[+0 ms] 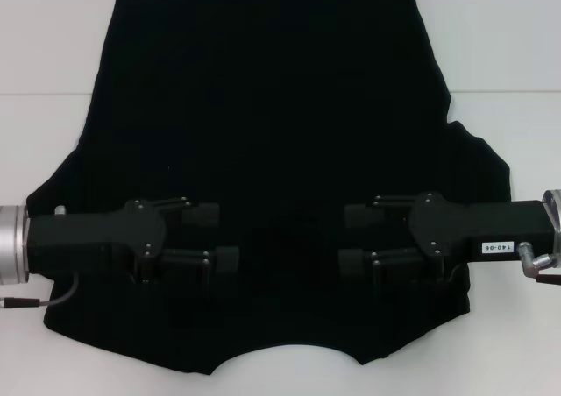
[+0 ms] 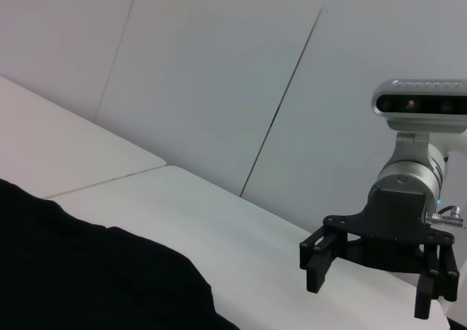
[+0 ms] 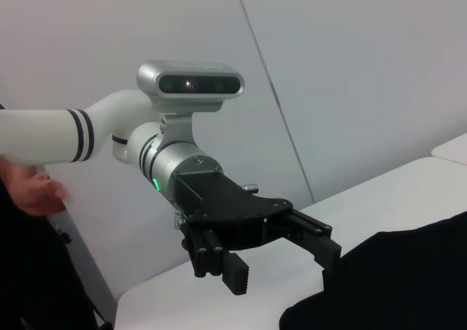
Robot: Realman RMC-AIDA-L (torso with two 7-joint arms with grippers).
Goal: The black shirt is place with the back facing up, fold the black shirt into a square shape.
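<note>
The black shirt [image 1: 272, 124] lies spread flat on the white table [image 1: 500, 54], its curved neckline at the near edge [image 1: 280, 357]. My left gripper [image 1: 223, 236] and right gripper [image 1: 344, 236] point at each other over the shirt's near part, just beyond the neckline, with a gap between them. Both are open and empty. The left wrist view shows the right gripper [image 2: 368, 293] open above the table, beside the shirt [image 2: 87, 279]. The right wrist view shows the left gripper [image 3: 284, 271] open next to the shirt's edge [image 3: 401, 279].
The table has a seam across its far part [image 1: 500, 89]. Bare table lies on both sides of the shirt. A plain wall stands behind the table [image 2: 219, 67]. A person's hand [image 3: 33, 187] shows beyond the left arm in the right wrist view.
</note>
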